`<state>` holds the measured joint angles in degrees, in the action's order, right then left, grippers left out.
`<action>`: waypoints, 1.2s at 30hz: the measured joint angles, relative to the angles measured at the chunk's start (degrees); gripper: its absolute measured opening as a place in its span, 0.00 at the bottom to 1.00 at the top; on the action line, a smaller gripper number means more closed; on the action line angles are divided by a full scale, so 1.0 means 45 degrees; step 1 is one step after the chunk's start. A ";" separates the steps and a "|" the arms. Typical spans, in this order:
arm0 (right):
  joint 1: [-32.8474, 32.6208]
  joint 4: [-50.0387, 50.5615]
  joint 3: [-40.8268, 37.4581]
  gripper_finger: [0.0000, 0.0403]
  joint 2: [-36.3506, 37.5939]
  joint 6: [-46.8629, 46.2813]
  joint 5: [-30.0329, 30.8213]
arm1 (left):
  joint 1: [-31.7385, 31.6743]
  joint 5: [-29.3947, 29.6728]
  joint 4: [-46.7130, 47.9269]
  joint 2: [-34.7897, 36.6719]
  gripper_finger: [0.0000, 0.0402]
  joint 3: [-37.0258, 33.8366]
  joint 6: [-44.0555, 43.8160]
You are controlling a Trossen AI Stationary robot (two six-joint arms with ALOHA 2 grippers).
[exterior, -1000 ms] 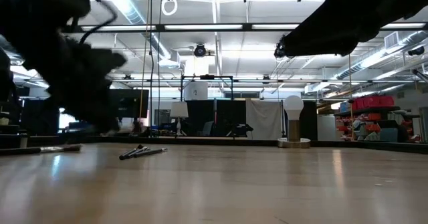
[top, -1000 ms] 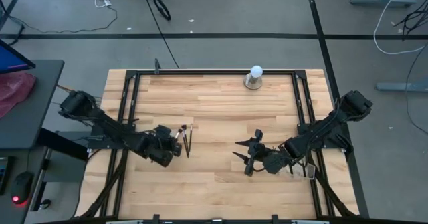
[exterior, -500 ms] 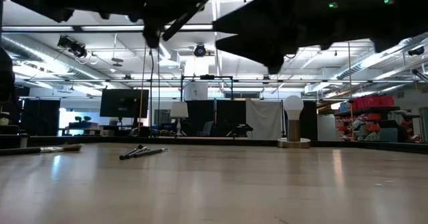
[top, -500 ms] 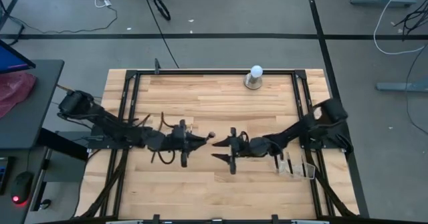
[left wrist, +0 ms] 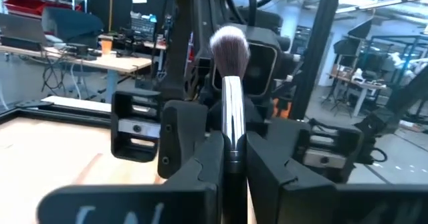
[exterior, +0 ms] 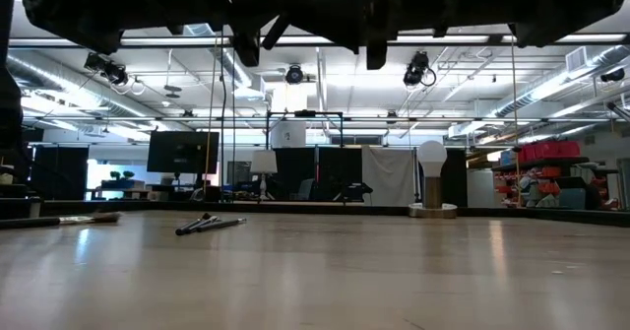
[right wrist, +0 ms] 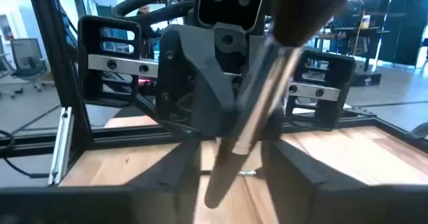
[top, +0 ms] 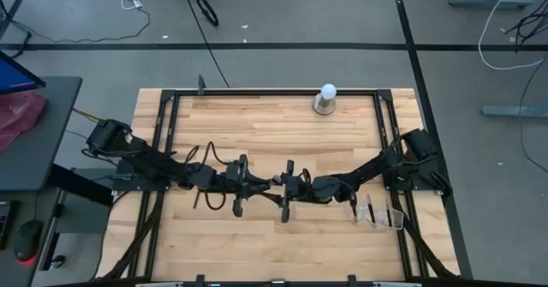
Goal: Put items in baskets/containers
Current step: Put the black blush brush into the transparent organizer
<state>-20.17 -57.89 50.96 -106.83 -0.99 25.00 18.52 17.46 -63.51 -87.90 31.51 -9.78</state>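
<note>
In the high view, both arms met over the middle of the counter [top: 274, 133], the left hand [top: 254, 182] and right hand [top: 287, 185] nearly tip to tip. A brush [top: 272, 182] bridged the small gap between them.

The left wrist view showed the left hand [left wrist: 233, 158] closed tight on that brush [left wrist: 231, 110], its silver ferrule pinched between the 2 fingers [left wrist: 204, 160] and its fluffy pale-tipped bristles pointing at the right arm's wrist just behind. The right wrist view showed the brush [right wrist: 257, 97] slanting through the centre of the frame, with the right hand [right wrist: 231, 164] around its lower end; its fingers [right wrist: 170, 170] stood on either side of the handle, but I could not tell whether they pressed on it.

More brushes [top: 236, 203] lay on the counter under the left hand, left of centre; the low view showed them as a small dark bunch [exterior: 209, 224] lying flat at the left.

The clear organiser [top: 377, 216] stood at the lower right of the counter, near the right arm and well apart from the hands.

A white ball on a base [top: 326, 98] stood at the upper edge of the counter, right of centre.
</note>
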 joint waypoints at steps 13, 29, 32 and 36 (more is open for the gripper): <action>-0.1472 0.7751 0.0012 0.09 0.2856 -0.3105 0.3186 | -0.0018 -0.0132 0.0335 0.0158 0.52 0.0015 0.0349; -0.7334 2.5082 0.0019 0.08 0.8036 -1.9200 0.4736 | -0.0009 -0.0030 0.2856 0.0163 0.64 0.0005 -0.0107; -0.7648 2.6204 0.0019 0.08 0.7611 -2.0860 0.3355 | -0.0009 0.0070 0.2856 0.0160 0.63 0.0005 -0.0107; -0.7794 2.7126 0.0015 0.09 0.6744 -2.2317 0.1697 | -0.0009 0.0121 0.2859 0.0163 0.63 0.0005 -0.0095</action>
<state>-55.24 64.18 51.03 -76.48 -101.42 32.63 18.48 18.00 -50.64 -87.16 31.53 -10.21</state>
